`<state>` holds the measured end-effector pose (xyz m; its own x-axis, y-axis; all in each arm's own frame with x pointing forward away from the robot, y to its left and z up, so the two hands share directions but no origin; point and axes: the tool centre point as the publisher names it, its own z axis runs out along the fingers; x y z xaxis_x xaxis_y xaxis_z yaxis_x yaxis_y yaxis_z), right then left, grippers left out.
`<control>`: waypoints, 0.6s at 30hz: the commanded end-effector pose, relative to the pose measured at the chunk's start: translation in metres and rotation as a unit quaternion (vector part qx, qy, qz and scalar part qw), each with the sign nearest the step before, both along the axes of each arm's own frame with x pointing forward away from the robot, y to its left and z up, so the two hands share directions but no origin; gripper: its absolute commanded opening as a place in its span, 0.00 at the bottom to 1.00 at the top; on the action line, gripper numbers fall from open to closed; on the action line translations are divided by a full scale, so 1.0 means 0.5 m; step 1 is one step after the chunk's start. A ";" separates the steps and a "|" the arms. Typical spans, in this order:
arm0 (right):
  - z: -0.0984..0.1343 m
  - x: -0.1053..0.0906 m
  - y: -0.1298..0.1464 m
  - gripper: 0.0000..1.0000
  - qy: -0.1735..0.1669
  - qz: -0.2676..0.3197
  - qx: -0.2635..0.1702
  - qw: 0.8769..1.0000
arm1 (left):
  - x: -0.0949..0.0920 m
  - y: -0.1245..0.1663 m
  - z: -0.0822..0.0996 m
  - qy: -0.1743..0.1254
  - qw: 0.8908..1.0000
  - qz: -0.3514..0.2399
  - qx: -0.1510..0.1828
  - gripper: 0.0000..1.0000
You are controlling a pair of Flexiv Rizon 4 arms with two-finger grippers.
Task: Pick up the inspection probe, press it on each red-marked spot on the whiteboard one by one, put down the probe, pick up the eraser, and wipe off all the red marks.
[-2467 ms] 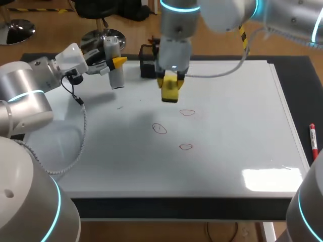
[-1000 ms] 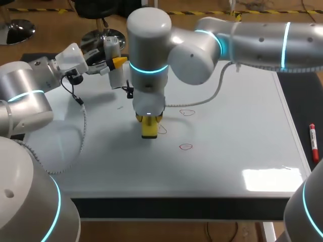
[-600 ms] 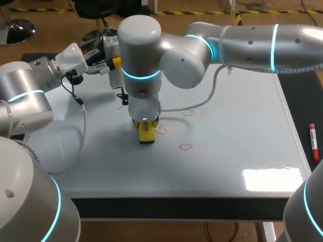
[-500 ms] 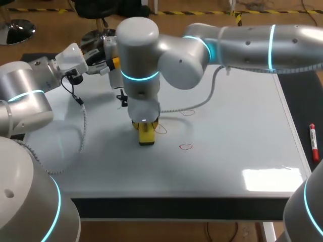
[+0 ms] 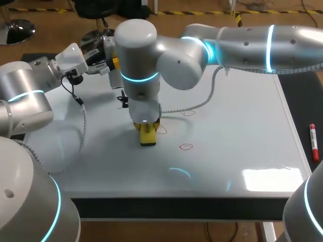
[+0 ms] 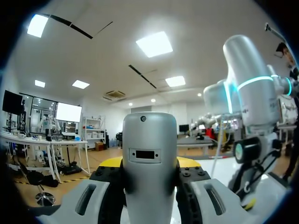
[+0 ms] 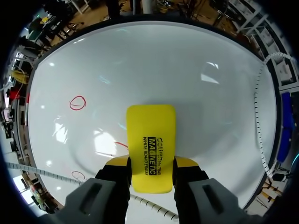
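My right arm reaches across the whiteboard (image 5: 237,126), its gripper (image 5: 146,129) shut on a yellow eraser (image 5: 147,137) that stands on the board. In the right wrist view the eraser (image 7: 151,140) sits between the yellow fingertips (image 7: 186,162), against a half-covered red mark (image 7: 120,144). Two more red ovals (image 5: 187,112) (image 5: 185,147) lie to its right. My left gripper (image 5: 113,63) hangs at the back left, shut on the grey inspection probe (image 6: 149,158), partly hidden behind the right arm in the head view.
A red marker pen (image 5: 313,142) lies on the dark mat beyond the whiteboard's right edge. A grey cable (image 5: 81,131) trails from my left arm over the board's left part. The right arm's big elbow (image 5: 136,45) stands over the board's back middle.
The right arm has carried the eraser from the board's back down and left onto the middle red mark, creeping a little further in the last half second. The left arm has kept still.
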<state>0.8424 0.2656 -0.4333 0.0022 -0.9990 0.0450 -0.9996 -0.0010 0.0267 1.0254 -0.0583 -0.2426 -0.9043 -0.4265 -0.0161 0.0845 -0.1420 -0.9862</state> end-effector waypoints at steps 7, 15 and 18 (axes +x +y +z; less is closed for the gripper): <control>-0.042 -0.003 -0.065 0.00 0.006 -0.021 -0.009 1.000 | 0.000 -0.001 0.001 -0.001 1.000 0.001 -0.001 0.00; -0.057 -0.010 -0.119 0.00 0.014 -0.040 -0.021 0.999 | 0.000 -0.001 0.001 -0.001 1.000 0.001 -0.001 0.00; -0.057 -0.011 -0.138 0.00 0.016 -0.046 -0.027 0.998 | 0.000 -0.001 0.001 -0.001 1.000 0.001 -0.001 0.00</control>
<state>0.8393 0.2105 -0.4323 -0.0883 -0.9905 0.1056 -0.9937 0.0950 0.0598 1.0254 -0.0583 -0.2426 -0.9043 -0.4265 -0.0161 0.0846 -0.1420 -0.9862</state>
